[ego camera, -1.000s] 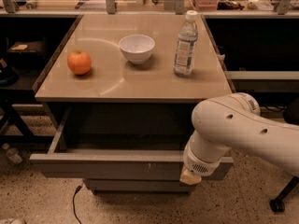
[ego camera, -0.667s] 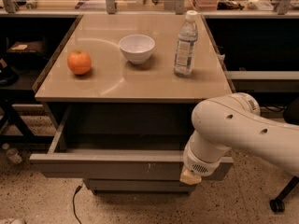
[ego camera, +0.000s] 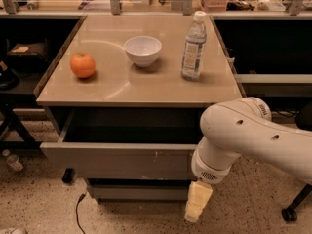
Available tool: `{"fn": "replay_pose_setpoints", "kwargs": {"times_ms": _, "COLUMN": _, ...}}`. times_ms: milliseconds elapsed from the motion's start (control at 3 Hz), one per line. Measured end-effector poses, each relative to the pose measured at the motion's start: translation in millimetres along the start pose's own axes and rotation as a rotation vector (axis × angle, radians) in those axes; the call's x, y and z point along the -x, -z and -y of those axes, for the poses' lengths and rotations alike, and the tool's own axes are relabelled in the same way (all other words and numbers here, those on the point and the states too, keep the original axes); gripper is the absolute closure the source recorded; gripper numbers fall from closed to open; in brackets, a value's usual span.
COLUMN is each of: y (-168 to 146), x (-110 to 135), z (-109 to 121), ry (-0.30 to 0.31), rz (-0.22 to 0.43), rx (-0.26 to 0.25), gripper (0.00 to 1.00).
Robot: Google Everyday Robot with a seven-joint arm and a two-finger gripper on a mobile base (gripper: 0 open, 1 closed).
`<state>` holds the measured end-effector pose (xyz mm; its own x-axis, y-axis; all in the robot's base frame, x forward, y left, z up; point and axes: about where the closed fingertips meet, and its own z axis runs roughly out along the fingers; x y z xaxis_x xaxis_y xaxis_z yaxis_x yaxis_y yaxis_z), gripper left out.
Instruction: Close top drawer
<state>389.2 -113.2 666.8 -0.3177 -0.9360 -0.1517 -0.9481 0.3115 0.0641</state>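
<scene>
Top drawer [ego camera: 117, 162]: pulled well out below worktop [ego camera: 146, 84], cavity dark, front panel facing camera, long axis left-right along worktop's front edge.

Hand [ego camera: 198, 202]: hangs off white arm [ego camera: 253, 140], low at drawer front's right end, just before and below it, beside narrower lower drawer [ego camera: 136, 191]. Spread or pressed together: cannot tell.

Judgement: front lies up-left and behind hand; closing push runs away from camera, under worktop.

On worktop: orange [ego camera: 83, 65] left, white bowl [ego camera: 142, 50] centre, water bottle [ego camera: 193, 45] right, well apart.
</scene>
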Motion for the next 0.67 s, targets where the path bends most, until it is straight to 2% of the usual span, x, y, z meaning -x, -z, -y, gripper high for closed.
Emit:
{"fn": "replay_pose_setpoints", "kwargs": {"times_ms": 333, "y": 0.0, "x": 0.0, "z": 0.0, "ry": 0.000, "rz": 0.000, "rx": 0.000, "gripper": 0.00}}
{"fn": "replay_pose_setpoints", "kwargs": {"times_ms": 667, "y": 0.0, "x": 0.0, "z": 0.0, "ry": 0.000, "rz": 0.000, "rx": 0.000, "gripper": 0.18}}
